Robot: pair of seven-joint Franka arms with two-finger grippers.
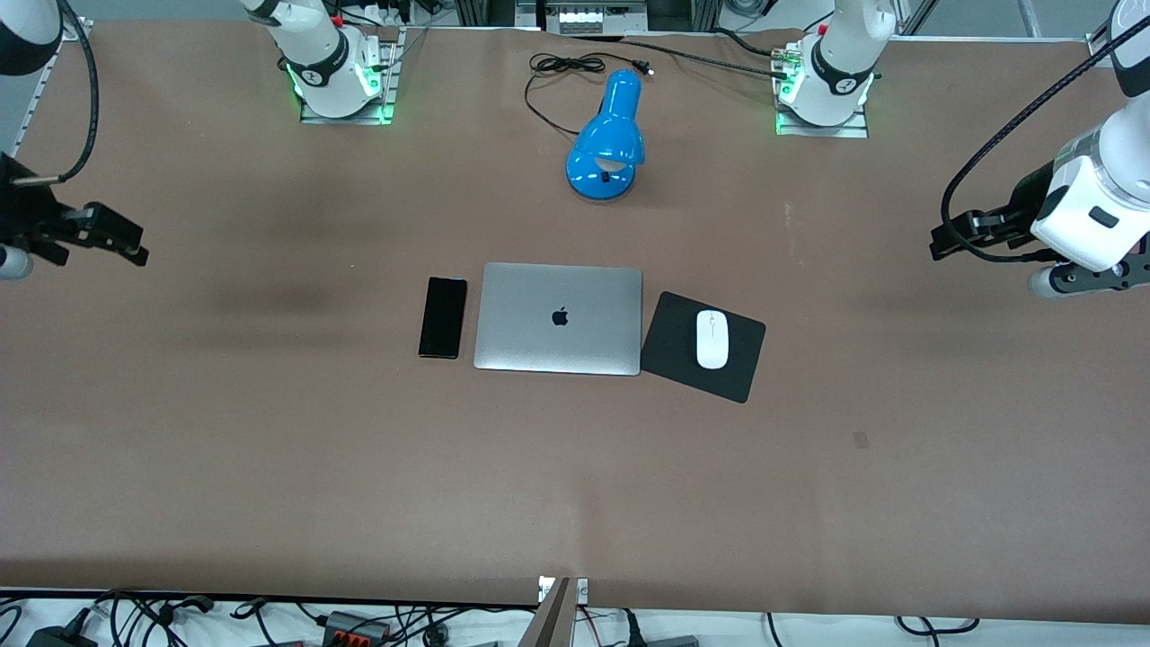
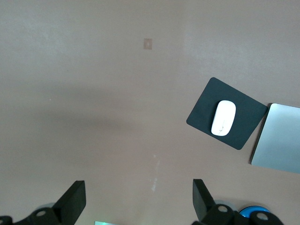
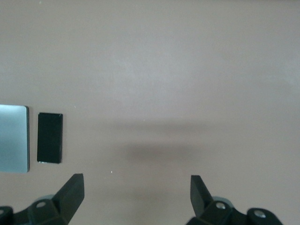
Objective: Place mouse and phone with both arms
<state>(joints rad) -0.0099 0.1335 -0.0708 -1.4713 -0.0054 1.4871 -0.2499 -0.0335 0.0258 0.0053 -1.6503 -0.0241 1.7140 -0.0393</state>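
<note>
Mouse on black pad; phone beside laptop; both grippers' fingers spread, empty.

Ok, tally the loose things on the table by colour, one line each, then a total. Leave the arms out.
Black: 2, the phone and the square pad
White: 1, the mouse on that pad
Silver: 1, the closed laptop
Blue: 1, the desk lamp
Total: 5
</note>
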